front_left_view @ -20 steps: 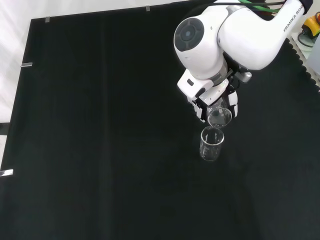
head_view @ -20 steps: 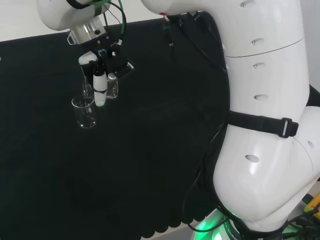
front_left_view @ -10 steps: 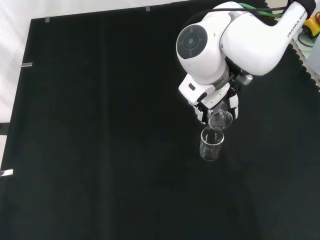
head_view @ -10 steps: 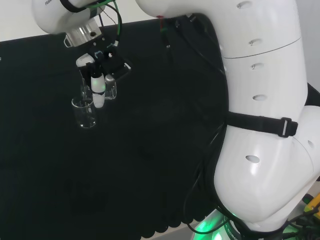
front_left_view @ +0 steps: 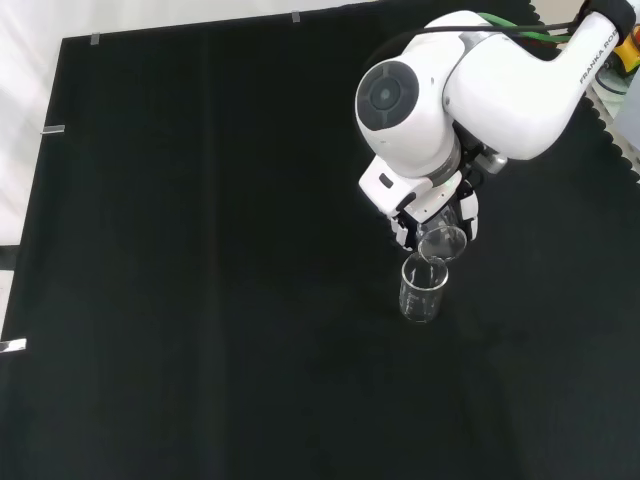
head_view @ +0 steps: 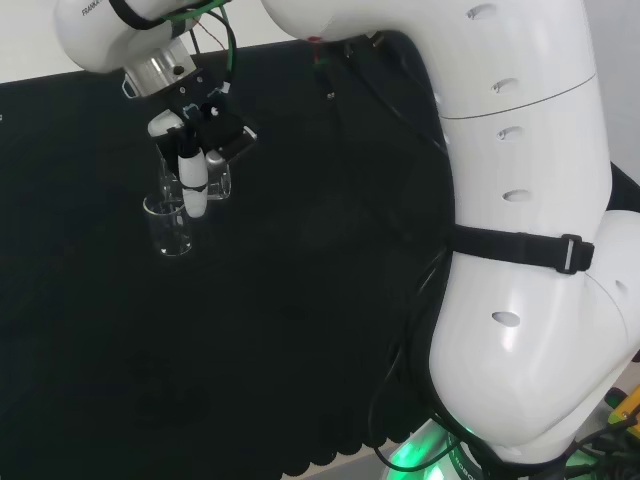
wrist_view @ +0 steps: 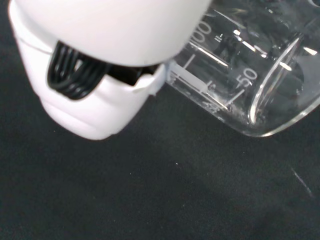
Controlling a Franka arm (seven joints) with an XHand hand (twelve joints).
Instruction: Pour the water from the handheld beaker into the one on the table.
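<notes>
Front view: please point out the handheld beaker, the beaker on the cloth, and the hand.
handheld beaker (front_left_view: pixel 442 243), front view, on its round rim.
beaker on the cloth (front_left_view: pixel 421 298), front view, on its glass wall.
hand (front_left_view: pixel 470 214), front view, on a white finger.

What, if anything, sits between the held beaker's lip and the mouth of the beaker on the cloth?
Nothing visible. In the front view the held beaker, gripped by the hand, tilts with its rim right above the open mouth of the standing beaker; only bare black cloth surrounds them.

Held beaker (front_left_view: pixel 442 242) tilted above table beaker (front_left_view: pixel 423 288)
</notes>
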